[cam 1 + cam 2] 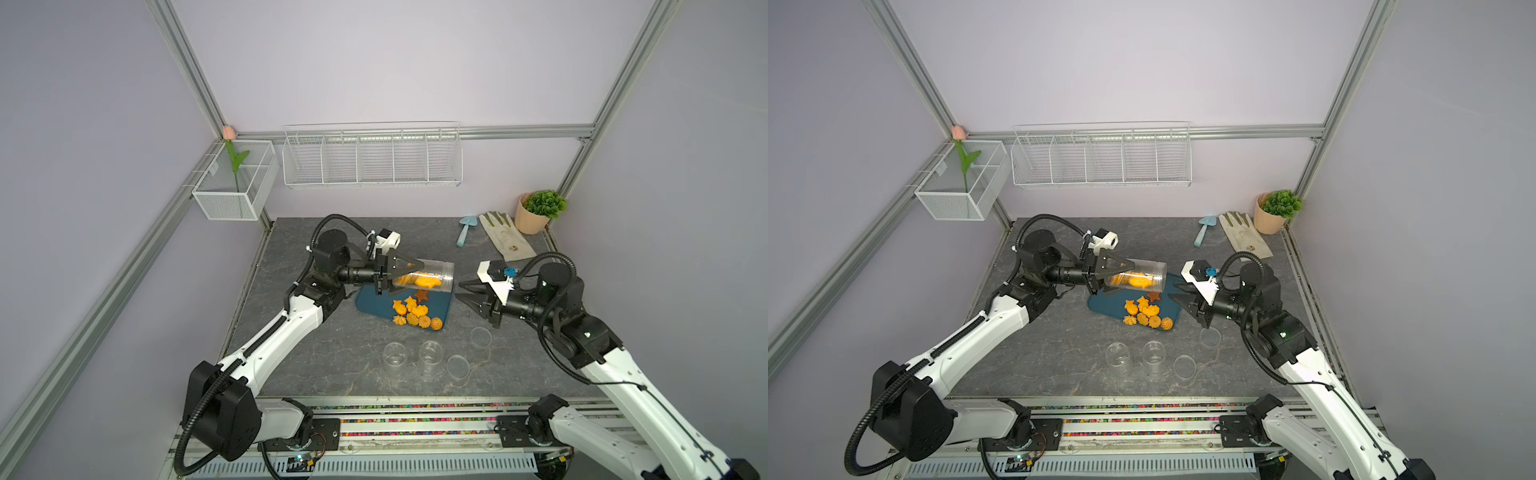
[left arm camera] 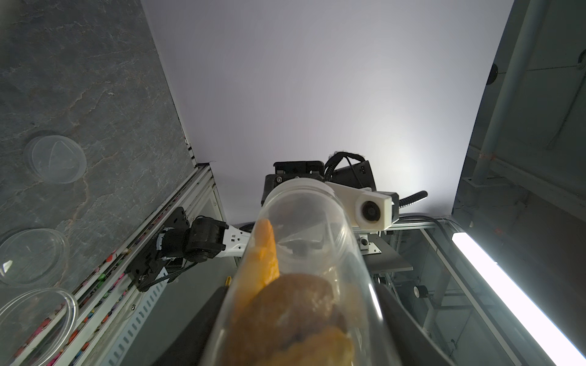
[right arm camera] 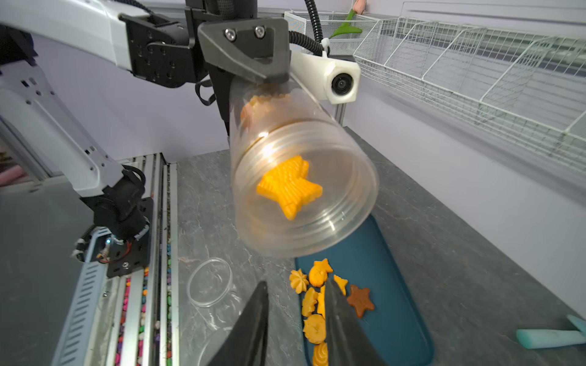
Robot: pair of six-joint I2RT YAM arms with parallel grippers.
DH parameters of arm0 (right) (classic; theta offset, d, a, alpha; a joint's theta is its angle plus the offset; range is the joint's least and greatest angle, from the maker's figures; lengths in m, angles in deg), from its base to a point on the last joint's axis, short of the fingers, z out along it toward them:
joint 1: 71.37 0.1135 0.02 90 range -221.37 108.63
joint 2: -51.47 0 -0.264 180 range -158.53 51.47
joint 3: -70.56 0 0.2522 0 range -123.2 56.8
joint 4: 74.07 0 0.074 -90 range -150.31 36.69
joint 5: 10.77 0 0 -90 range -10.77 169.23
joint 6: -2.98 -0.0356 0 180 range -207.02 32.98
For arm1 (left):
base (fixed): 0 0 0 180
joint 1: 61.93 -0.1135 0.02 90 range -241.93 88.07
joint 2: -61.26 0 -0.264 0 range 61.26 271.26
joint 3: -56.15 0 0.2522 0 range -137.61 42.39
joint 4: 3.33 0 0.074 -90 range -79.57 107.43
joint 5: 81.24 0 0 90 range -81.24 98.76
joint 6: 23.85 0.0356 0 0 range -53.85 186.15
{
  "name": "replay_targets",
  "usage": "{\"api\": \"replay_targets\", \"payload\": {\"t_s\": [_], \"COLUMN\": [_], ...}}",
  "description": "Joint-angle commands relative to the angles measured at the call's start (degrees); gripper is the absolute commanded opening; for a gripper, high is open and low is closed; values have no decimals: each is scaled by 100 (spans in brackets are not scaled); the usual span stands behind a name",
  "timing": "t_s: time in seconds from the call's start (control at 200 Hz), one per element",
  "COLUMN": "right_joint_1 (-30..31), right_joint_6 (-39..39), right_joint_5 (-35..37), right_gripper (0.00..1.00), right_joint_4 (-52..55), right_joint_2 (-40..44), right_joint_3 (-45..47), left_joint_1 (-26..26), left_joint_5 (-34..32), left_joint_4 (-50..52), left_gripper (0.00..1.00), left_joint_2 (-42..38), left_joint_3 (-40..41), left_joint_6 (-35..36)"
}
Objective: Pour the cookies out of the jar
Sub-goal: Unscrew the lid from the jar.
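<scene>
Left pincer is clamped on the base end of the jar, a clear, smooth plastic cylinder with a threaded rim. The jar hangs over the far edge of the dark teal tray. Its long axis is almost level and runs across the grey, stone-veined worktop. The mouth aims at the right pincer and dips a touch.

Right pincer's black tapered jaws stand a modest gap apart with nothing between them, just off the jar's mouth.

Cookies, orange-yellow swirls and stars, lie clustered on the tray, with a brown star beside them. More sit inside the jar.

The right wrist view looks straight into the mouth and shows a ridged orange star cookie near the rim. Both top views give that one only as an orange blur. The left wrist view looks along the jar from its base, where cookies press against the wall in shadow.
</scene>
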Motion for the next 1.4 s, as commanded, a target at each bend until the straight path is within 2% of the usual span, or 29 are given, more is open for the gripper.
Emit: {"api": "replay_targets", "payload": {"t_s": [0.0,0.045,0.125,0.185,0.195,0.27,0.32,0.33,0.34,0.355,0.555,0.62,0.725,0.765,0.855,0.92,1.03,1.185,1.395], "right_joint_1": [-13,-23,-122,-182,-188,-265,-313,-311,-321,-338,-627,-782,-887,-850,-830,-819,-577,-316,-282], "right_joint_6": [887,608,-315,-1124,-1287,-2351,-2949,-3059,-3185,-3332,-5042,-5776,-6291,-6475,-6571,-6467,-6468,-6813,-6956], "right_joint_5": [373,374,57,-288,-305,-368,-576,-609,-635,-678,-1099,-903,-1787,-1911,-1937,-2090,-2152,-2270,-2535], "right_gripper": [32,39,65,76,81,91,93,99,92,89,89,89,89,89,89,89,89,94,100], "right_joint_4": [-210,-160,-99,-109,-101,168,184,175,177,182,-189,566,674,538,396,681,547,-83,-127], "right_joint_2": [100,33,-124,-187,-194,-252,-223,-208,-198,-169,-67,-392,-1177,-1350,-1524,-1770,-1952,-2046,-1900], "right_joint_3": [124,71,-120,-278,-305,-653,-767,-779,-793,-822,-1096,-1423,-1699,-1693,-1704,-1834,-1807,-1680,-1485], "left_joint_1": [-12,-12,-7,-12,-12,-19,-37,-38,-38,-46,-73,-73,-73,-73,-69,-68,-73,-67,-77], "left_joint_5": [16,14,26,22,19,18,17,17,17,18,12,8,7,3,8,2,8,8,10], "left_joint_4": [-72,-72,-64,-50,-47,-46,-46,-46,-46,-46,-55,-64,-64,-64,-64,-64,-65,-64,-64], "left_gripper": [60,60,60,60,60,60,60,60,59,59,60,60,60,60,60,60,60,59,59], "left_joint_2": [-22,-12,-5,-10,-11,-39,-62,-66,-69,-75,-74,-49,-20,-12,-31,-37,-43,-36,-24], "left_joint_3": [-12,-25,-62,-73,-73,-39,-13,-7,-4,5,-7,-28,-68,-73,-75,-64,-47,-38,-46], "left_joint_6": [-59,-57,-61,-57,-56,-53,-53,-53,-53,-53,-53,-53,-52,-52,-53,-50,-52,-53,-52]}}
